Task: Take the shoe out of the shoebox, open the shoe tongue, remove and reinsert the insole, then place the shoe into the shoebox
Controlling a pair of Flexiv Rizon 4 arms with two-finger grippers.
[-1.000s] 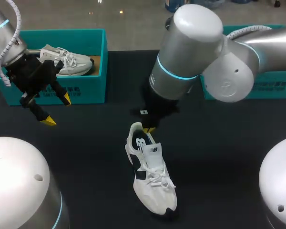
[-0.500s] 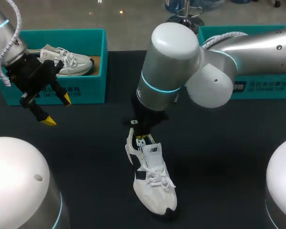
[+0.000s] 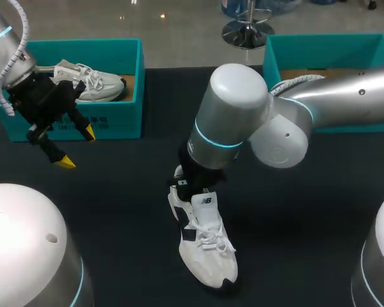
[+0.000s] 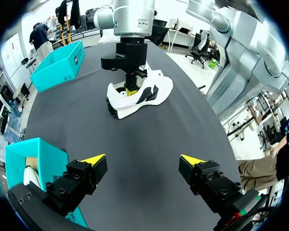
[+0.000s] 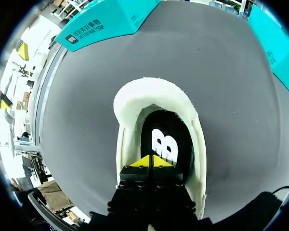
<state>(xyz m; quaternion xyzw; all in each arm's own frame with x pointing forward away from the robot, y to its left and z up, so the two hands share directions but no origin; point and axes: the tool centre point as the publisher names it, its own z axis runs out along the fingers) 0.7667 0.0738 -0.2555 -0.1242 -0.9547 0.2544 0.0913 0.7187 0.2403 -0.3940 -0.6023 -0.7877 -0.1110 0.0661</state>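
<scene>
right wrist view: jaws closed inside the shoe (image 5: 154, 91).

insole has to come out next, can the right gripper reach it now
Probably yes: the right gripper, tips together, sits inside the shoe at its open collar, right over the black insole, nothing between.

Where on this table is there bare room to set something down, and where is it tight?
Bare table lies between the left gripper and the shoe, and right of the shoe, this side of the right arm. A strip between the left shoebox and right shoebox is free too. Crowded: the shoe's heel opening, where the right gripper sits.
</scene>
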